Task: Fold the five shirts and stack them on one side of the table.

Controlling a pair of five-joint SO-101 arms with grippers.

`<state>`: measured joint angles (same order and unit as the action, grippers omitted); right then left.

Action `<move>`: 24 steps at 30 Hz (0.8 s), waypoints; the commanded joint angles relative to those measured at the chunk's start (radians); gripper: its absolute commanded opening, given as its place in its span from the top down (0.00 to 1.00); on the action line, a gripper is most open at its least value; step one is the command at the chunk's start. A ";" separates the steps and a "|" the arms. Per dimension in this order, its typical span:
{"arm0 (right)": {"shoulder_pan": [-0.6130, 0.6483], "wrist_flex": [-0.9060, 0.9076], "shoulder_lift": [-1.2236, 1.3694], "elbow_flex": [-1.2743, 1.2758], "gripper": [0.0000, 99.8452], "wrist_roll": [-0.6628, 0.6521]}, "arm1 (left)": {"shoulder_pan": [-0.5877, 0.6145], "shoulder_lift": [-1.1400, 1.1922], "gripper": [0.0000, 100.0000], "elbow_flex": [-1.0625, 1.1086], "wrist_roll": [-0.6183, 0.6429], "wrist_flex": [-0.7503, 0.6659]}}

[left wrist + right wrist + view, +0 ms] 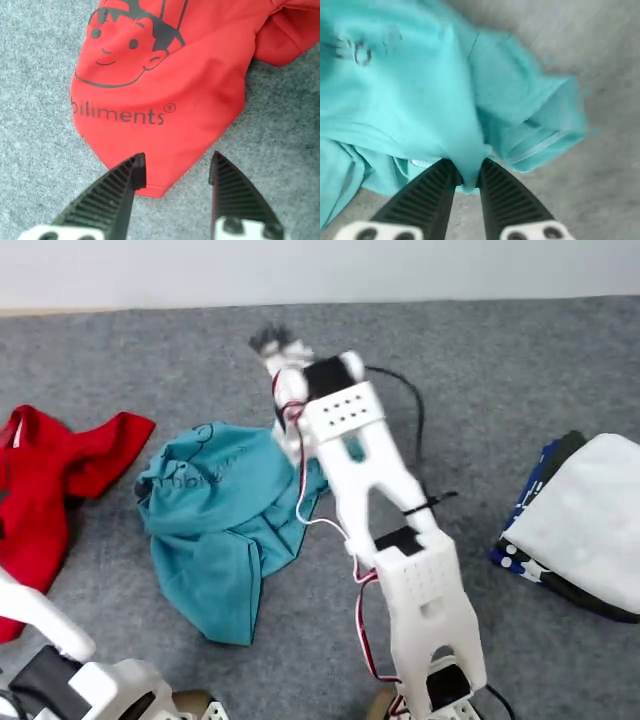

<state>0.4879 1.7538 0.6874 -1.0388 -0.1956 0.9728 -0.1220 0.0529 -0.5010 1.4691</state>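
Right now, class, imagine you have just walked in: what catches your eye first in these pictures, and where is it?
A crumpled teal shirt lies in the middle of the table, with a fold of it pinched in the right claw. Towards the left edge a red shirt with a cartoon face lies bunched, and the left claw is open over its hem. A folded stack topped in white sits at the right edge.

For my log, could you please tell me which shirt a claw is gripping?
The teal shirt: the right claw is shut on a fold of it. The red shirt lies free at the open left claw.
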 commanded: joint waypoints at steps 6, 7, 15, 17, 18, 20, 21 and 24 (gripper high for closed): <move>-0.019 -0.054 -0.265 -0.350 0.99 -0.252 | -0.006 -0.117 0.80 -0.004 -0.006 0.008; -0.019 -0.076 -0.278 -0.377 0.99 -0.288 | -0.008 -0.127 0.80 -0.004 -0.006 0.014; -0.015 -0.325 -0.410 -0.503 0.99 -0.555 | -0.032 -0.181 0.80 -0.004 -0.008 0.112; 0.002 -0.381 -0.456 -0.503 0.99 -0.632 | -0.032 -0.195 0.80 -0.004 -0.008 0.127; 0.008 -0.404 -0.479 -0.502 0.99 -0.672 | -0.032 -0.203 0.80 -0.004 -0.008 0.135; 0.041 -0.449 -0.524 -0.502 0.99 -0.756 | -0.032 -0.219 0.80 -0.004 -0.008 0.152; 0.059 -0.467 -0.545 -0.502 0.99 -0.802 | -0.034 -0.229 0.80 -0.004 -0.008 0.158; 0.111 -0.533 -0.588 -0.500 0.99 -0.954 | -0.058 -0.253 0.80 -0.004 -0.008 0.184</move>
<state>0.5585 1.2996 0.1765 -1.5052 -1.0134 0.9406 -0.3245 0.0529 -0.5010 1.6272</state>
